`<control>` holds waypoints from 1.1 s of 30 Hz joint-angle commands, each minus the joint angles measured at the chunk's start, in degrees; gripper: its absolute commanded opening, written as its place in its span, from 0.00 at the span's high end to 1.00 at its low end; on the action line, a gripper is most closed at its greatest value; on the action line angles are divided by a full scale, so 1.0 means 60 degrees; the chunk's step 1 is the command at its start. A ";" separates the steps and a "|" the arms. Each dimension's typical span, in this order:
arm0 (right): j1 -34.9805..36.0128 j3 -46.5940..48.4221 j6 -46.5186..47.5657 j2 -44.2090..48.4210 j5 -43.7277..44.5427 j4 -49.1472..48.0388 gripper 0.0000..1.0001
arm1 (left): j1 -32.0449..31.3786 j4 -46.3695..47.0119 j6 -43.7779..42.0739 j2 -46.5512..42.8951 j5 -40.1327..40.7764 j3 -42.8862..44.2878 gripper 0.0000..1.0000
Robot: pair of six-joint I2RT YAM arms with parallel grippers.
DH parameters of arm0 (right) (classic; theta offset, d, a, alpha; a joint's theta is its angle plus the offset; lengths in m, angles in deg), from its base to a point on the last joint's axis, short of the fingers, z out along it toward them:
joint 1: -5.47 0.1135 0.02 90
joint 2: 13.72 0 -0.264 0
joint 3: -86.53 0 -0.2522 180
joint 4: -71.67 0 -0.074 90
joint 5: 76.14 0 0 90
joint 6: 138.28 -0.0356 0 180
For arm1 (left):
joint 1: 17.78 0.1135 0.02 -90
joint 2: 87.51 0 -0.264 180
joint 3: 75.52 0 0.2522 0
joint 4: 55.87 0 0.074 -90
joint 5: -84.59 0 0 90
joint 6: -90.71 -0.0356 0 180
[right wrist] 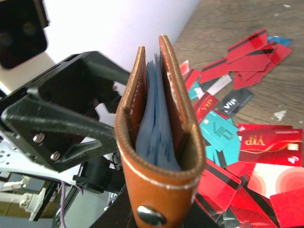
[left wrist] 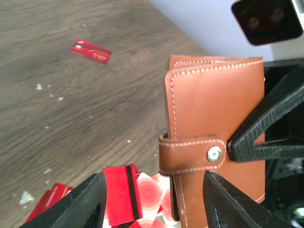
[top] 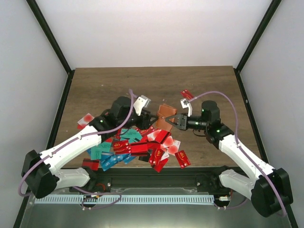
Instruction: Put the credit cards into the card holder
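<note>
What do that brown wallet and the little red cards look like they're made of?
The card holder looks like smooth tan leather or an imitation: pale stitching along its edges, a metal snap on the strap, and thin, bluish clear plastic sleeves inside. The credit cards look like thin glossy plastic, flat and stiff with printed lettering.

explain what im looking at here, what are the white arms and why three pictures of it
These are two robot arms fixed at the near edge of a wooden table. One picture looks down from above; the other two come from small cameras on each arm's wrist. A heap of credit cards, mostly red and some teal, lies between the arms. The right hand is closed on a brown card holder, held up off the table with its strap snapped shut. The left hand is open right beside it, gripping nothing.
</note>
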 commanded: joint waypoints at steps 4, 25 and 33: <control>0.0111 0.0315 -0.0176 -0.0099 0.0899 0.0522 0.99 | -0.0741 -0.0837 -0.0702 -0.0085 0.2661 0.0358 0.42; 0.0104 0.0693 -0.0332 -0.0485 0.0450 0.1264 0.99 | -0.2030 -0.1270 -0.1299 0.1486 0.4094 0.1215 0.25; 0.0104 0.0679 -0.0381 -0.0420 -0.0183 0.1273 0.99 | -0.2177 -0.1256 -0.1209 0.1961 0.5361 0.1433 0.25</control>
